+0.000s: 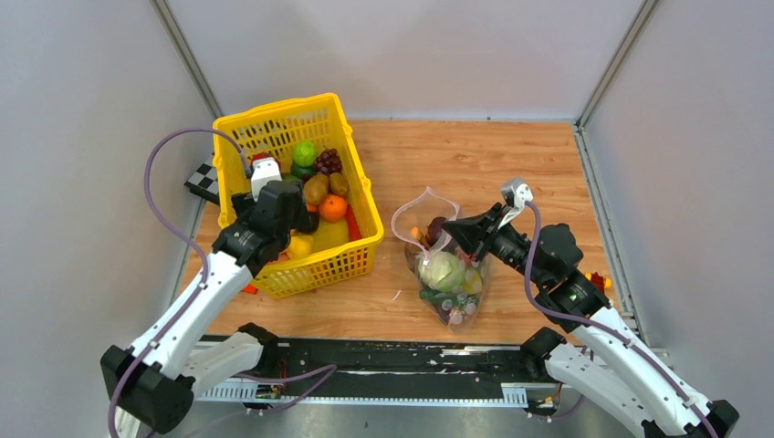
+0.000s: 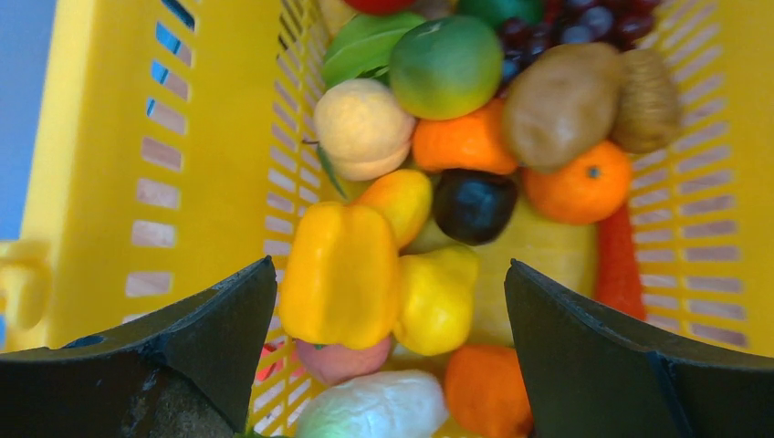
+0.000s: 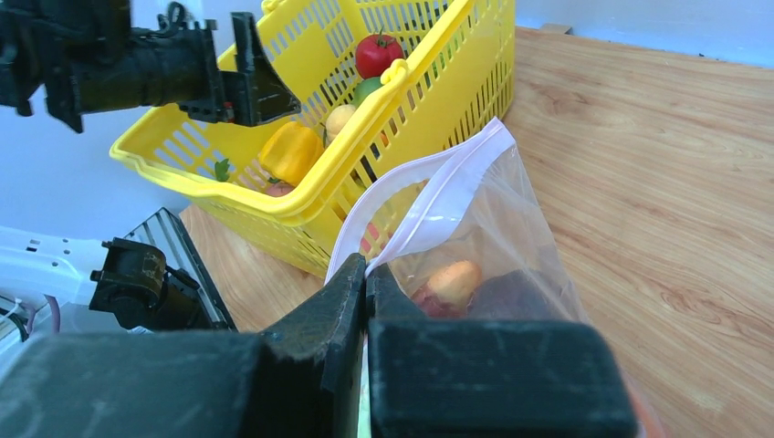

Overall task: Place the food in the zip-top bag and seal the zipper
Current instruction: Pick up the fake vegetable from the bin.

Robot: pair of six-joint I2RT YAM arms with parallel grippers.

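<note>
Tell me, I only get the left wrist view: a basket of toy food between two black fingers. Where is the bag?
Observer: The bag sits on the table, right of the basket, with its mouth open.
Operator: Is anything in it yet?
Observer: Yes, a cabbage shows through the plastic.
Operator: And the other arm?
Observer: The right gripper is shut on the bag's rim, holding the mouth up.
</note>
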